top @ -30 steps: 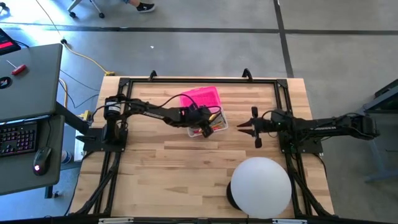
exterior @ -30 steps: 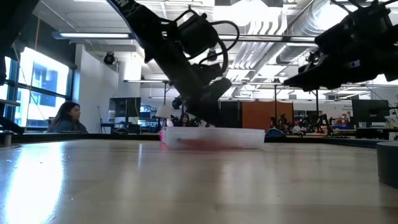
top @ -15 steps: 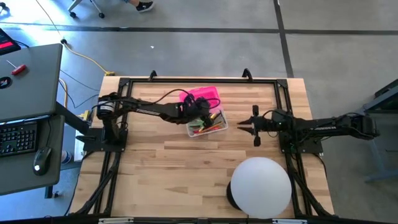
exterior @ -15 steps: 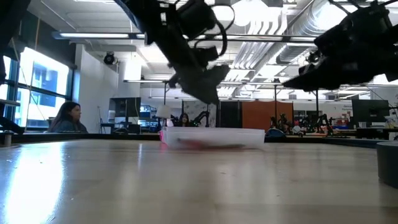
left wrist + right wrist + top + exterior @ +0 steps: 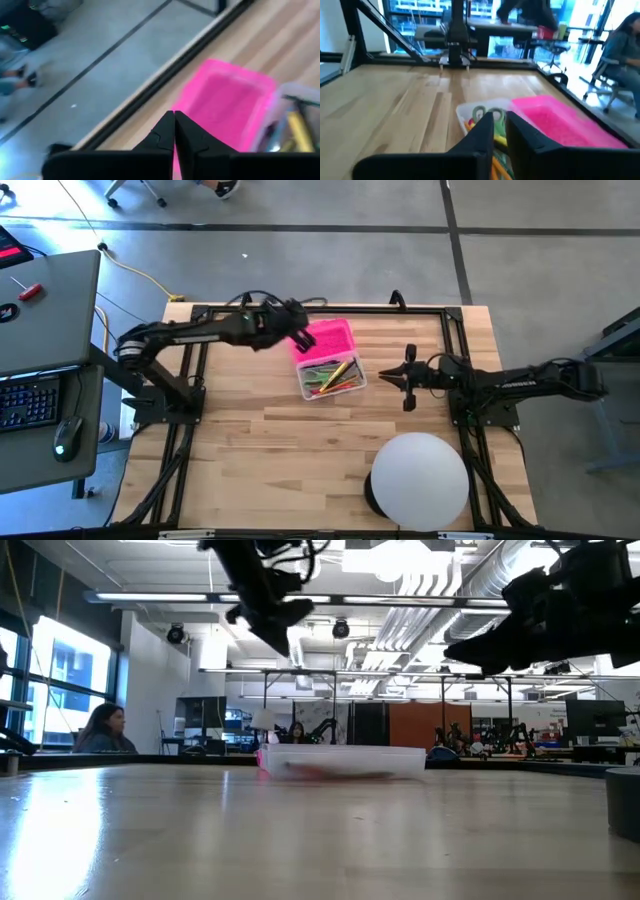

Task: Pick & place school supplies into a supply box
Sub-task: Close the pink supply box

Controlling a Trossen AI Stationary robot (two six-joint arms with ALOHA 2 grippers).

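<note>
You've got the supply box [image 5: 332, 374] sitting mid-table toward the far edge, a clear little tub with its bright pink lid [image 5: 323, 339] flipped open behind it. Inside, the school supplies [image 5: 330, 375] lie in a loose pile: yellow, orange, green and reddish pens, plus green scissor handles showing in the right wrist view. Your left gripper [image 5: 298, 337] hangs over the lid's far-left corner, fingers pressed together, empty. Your right gripper [image 5: 404, 379] hovers just beside the box, fingers nearly closed, holding nothing.
</note>
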